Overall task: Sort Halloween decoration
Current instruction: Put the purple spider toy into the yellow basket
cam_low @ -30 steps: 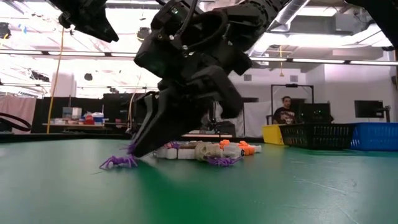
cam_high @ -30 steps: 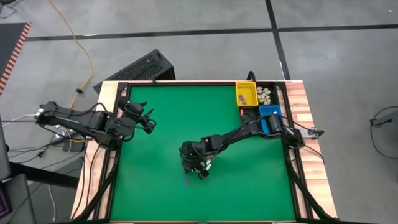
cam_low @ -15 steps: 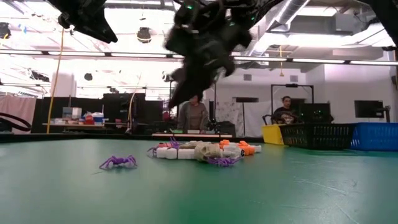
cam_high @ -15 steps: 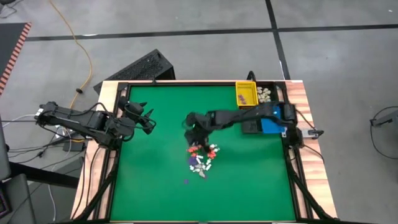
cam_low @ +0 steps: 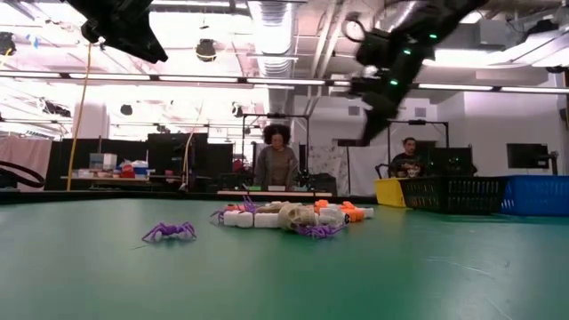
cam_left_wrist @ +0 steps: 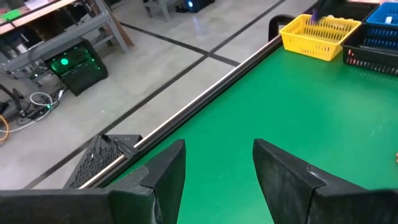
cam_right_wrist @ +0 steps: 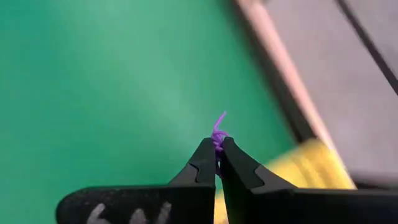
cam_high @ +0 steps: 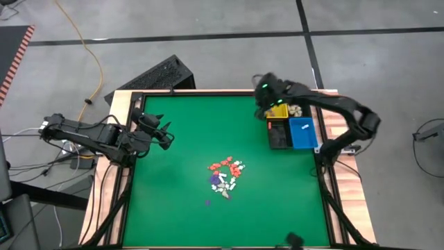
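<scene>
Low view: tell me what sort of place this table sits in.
Probably a robotics lab or workshop in an industrial hall. Behind the green table run exposed ceiling ducts and strip lights, a person stands at a workbench, and another person sits by monitors.

The green felt tabletop (cam_high: 173, 201) lies bare on every side of the small heap of cream, orange and purple trinkets (cam_high: 225, 174) near its middle. 1 purple spider trinket (cam_high: 207, 203) sits apart from the heap, toward the near edge. From the heap, the far right corner is blocked by the yellow slatted plastic bin (cam_high: 275, 105), black bin (cam_high: 279, 134) and blue bin (cam_high: 302, 133), with the right arm's gripper (cam_high: 263, 101) above the yellow one. The left arm's gripper (cam_high: 166, 134) hangs at the left edge.
</scene>
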Action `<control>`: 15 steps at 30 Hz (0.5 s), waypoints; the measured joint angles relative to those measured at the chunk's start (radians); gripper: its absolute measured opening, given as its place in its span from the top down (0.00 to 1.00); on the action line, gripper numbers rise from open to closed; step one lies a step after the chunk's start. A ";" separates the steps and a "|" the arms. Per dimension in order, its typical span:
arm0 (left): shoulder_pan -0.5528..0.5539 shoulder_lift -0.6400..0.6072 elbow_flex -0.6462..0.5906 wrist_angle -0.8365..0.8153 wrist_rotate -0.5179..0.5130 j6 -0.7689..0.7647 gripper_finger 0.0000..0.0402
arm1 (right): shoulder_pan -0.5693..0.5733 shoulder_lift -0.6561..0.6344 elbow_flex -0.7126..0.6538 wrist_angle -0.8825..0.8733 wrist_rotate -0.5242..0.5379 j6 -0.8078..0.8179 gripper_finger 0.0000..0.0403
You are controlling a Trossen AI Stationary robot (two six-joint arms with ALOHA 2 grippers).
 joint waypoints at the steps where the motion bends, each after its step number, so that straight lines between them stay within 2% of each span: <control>1: 0.000 0.000 0.000 0.000 0.000 0.000 0.56 | -0.033 -0.022 -0.021 0.007 0.004 0.023 0.93; 4: 0.000 0.001 0.000 0.010 -0.001 -0.005 0.56 | -0.102 -0.054 -0.060 -0.010 0.008 0.075 0.93; 8: 0.000 0.002 0.000 0.012 -0.002 -0.027 0.56 | -0.151 -0.052 -0.084 -0.012 0.072 0.155 0.91; 15: 0.000 0.003 0.000 0.013 0.004 -0.029 0.56 | -0.158 0.013 -0.084 -0.025 0.082 0.198 0.73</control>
